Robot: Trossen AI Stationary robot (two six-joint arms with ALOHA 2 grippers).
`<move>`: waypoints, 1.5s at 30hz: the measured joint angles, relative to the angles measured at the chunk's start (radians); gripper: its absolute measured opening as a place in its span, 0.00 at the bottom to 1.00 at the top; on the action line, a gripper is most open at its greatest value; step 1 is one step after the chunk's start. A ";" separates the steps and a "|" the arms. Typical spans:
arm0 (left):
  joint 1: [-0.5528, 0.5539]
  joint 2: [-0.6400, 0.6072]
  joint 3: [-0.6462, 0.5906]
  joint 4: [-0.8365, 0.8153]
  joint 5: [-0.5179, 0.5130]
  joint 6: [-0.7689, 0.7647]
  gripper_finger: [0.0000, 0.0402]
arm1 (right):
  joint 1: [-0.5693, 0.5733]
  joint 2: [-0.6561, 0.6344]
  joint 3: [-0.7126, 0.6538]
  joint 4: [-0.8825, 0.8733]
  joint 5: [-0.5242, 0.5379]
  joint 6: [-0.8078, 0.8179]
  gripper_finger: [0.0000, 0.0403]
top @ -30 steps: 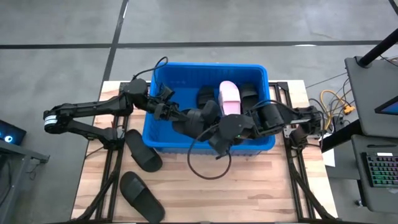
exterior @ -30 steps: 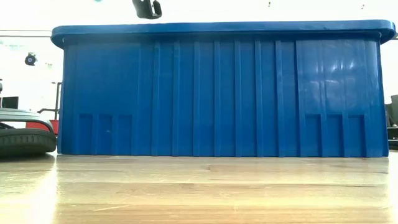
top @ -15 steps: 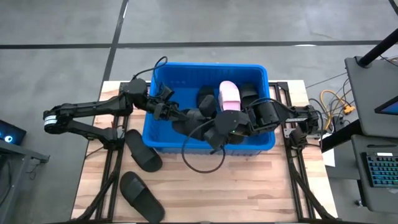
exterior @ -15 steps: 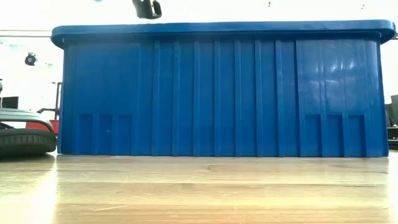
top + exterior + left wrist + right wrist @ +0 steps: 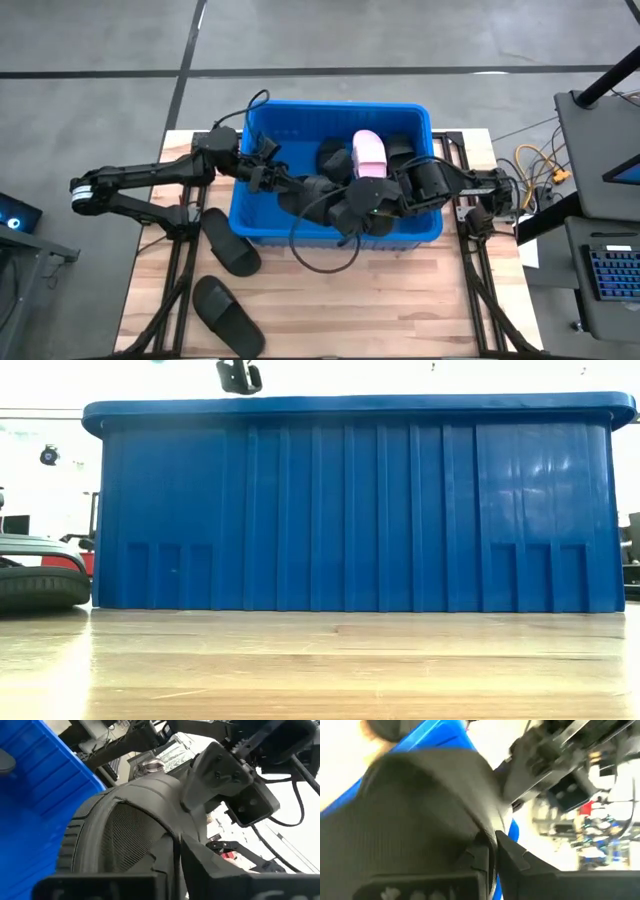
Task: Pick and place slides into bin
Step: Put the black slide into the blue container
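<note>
The blue bin [image 5: 262, 112] stands mid-table and fills the low view [image 5: 350, 510]. Inside it lie a pale pink slide [image 5: 368, 155] and black slides [image 5: 330, 155]. My left gripper [image 5: 300, 187] reaches over the bin from the left, shut on a black slide [image 5: 125, 830]. My right gripper [image 5: 352, 208] reaches in from the right near the bin's near wall, shut on the same black slide [image 5: 410, 805]. The two grippers are close together. Two more black slides [image 5: 230, 242] [image 5: 228, 315] lie on the table at the near left. My left gripper holds a black slide by its mesh-textured strap edge [image 5: 150, 855], between its two fingers [image 5: 210, 870]. The slide stands on edge in front of the fingers, above the bin. My right gripper holds the same black slide at its edge [image 5: 480, 837], right at the fingers [image 5: 515, 857]. The slide fills the wrist view, so which part it is cannot be told.
A black cable loop [image 5: 325, 262] hangs from the right arm over the bin's near wall above the table. One of the loose black slides shows at the left in the low view [image 5: 40, 575]. A keyboard and desk [image 5: 600, 270] stand to the right of the table.
My right gripper has closed on the black slide, almost without moving from its place. The cable loop has shifted only a little.
</note>
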 joint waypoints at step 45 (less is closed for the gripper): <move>0.067 -0.392 -0.001 -0.069 -0.398 0.683 0.49 | -0.221 -0.089 -0.226 0.003 0.216 0.697 0.02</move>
